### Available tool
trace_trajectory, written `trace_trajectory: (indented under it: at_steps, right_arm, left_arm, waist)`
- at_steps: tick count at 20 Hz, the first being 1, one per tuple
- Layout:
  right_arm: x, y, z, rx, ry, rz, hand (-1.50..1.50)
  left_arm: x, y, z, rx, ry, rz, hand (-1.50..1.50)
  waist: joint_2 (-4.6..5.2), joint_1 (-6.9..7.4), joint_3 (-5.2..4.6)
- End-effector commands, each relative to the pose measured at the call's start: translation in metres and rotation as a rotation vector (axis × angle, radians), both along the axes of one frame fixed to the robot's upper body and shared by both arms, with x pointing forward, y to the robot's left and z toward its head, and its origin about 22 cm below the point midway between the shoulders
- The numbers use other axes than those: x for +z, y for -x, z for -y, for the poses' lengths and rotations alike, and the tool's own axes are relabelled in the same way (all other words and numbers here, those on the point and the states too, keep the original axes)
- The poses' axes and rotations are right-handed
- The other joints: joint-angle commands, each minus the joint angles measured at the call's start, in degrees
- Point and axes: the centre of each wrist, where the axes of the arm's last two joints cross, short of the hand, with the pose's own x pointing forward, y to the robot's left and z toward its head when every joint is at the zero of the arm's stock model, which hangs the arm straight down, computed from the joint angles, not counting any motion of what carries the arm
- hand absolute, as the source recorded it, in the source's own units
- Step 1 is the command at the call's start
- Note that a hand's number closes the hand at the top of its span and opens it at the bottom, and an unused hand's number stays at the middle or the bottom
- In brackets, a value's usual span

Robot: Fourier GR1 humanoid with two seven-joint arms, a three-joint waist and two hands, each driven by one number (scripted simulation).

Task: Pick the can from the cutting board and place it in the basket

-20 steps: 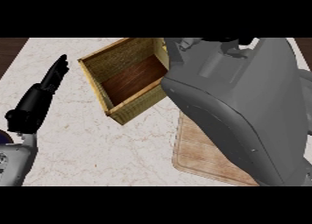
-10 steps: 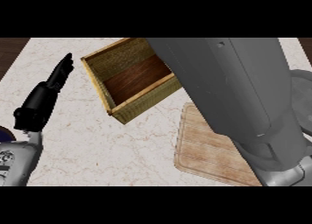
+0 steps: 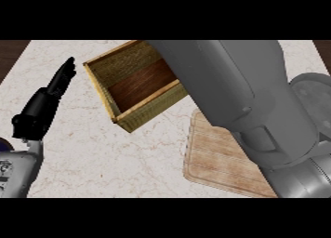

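A woven basket point(image 3: 106, 93) with a dark wooden floor lies at the counter's upper middle. The light wooden cutting board point(image 3: 220, 162) lies at the lower right, partly under my right forearm point(image 3: 230, 93). That grey forearm runs from the lower right up over the basket's right part and out of the view's top; its hand does not show. No can is visible; the arm hides much of the board and the basket. My left hand point(image 3: 44, 104) rests at the left with straight fingers pointing up, holding nothing.
A grey round plate point(image 3: 319, 97) shows at the right edge behind the forearm. The marble counter point(image 3: 106, 158) ends in dark wood at the upper left and upper right corners.
My right forearm has stretched further up across the basket, and its hand has left the view at the top. The view has shifted a little. The left hand has kept its pose.
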Motion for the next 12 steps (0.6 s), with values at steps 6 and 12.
trace_trajectory:
  at_steps: [6, 12]
  right_arm:
    - [0.001, -0.009, -0.016, -0.110, -0.017, -0.257, -1.50]
    - [0.010, -0.007, -0.021, -0.064, -0.142, -0.172, -1.50]
  left_arm:
    - [0.009, -0.001, 0.008, -0.007, -0.003, 0.015, 0.00]
    - [0.003, 0.006, -0.009, 0.011, 0.014, -0.006, 0.00]
  waist:
    - [-0.07, -0.06, 0.10]
    - [-0.02, -0.79, 0.14]
